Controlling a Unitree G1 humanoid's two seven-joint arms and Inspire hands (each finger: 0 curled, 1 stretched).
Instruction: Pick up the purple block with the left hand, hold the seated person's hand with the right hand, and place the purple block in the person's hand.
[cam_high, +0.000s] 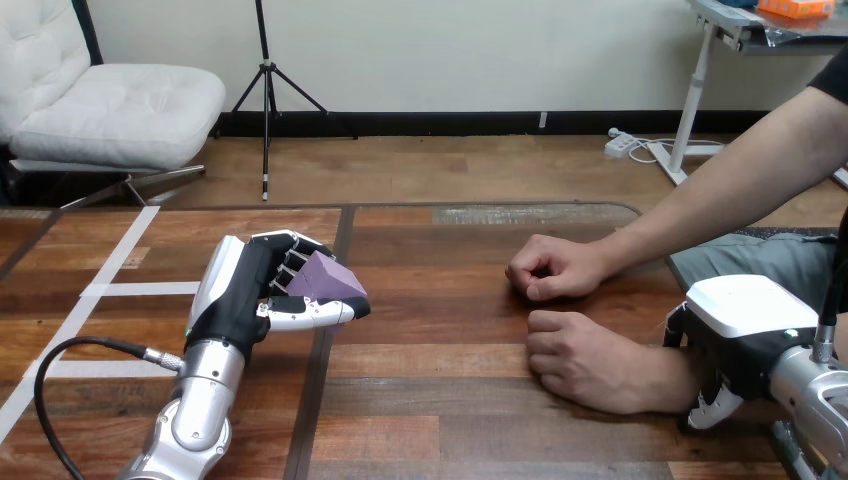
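— What is the surface like, starting from the left?

— A wooden table of brown planks. White tape strips cross its left part. A dark seam runs from upper centre down to the bottom edge, left of centre.

— And the robot on that side?

— The left arm rises from the bottom left. The left hand sits left of centre, fingers curled over the purple block and thumb closed against its lower edge, so the block is clamped between them.

— Is the block off the table?

— Hard to say. Its lower side is behind the thumb, so I cannot tell whether it rests on the wood or hangs just above it.

— Further right?

— Two hands of the person, reaching in from the right edge, both on the table with fingers curled in. The person's upper hand lies right of centre and the person's lower hand just below it. The block is well apart from both.

— And the right hand?

— The right hand is at the lower right, touching the wrist of the person's lower hand. That wrist hides most of its fingers, so I cannot tell whether it grips. The frame's edge cuts off the right arm.
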